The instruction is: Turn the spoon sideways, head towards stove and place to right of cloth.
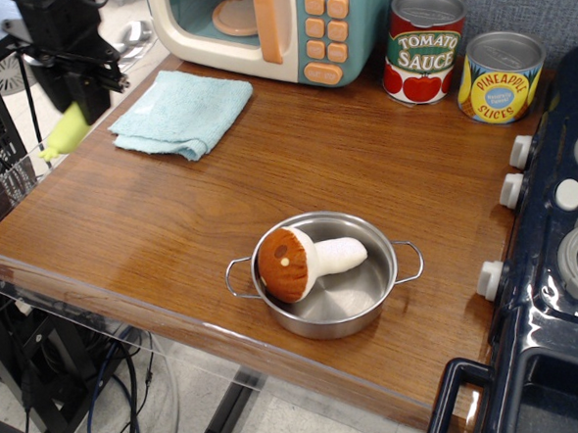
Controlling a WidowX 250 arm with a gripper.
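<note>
Gripper [77,90] was clamped on the spoon [68,131], lifted clear of the table [266,169]; the handle hung diagonally below the jaws, tip down-left. Transport step, nothing placed yet. Cloth [184,110] lay just right of the jaws, stove [557,259] far right. Next move likely needs a carry past the cloth plus a wrist turn so the head faces the stove. Spoon bowl visible behind the fingers; arm cut off at the top edge.

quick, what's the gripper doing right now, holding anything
Gripper: closed on the spoon, holding it in the air above the table's left edge, left of the cloth, with the yellow-green handle hanging down.
</note>
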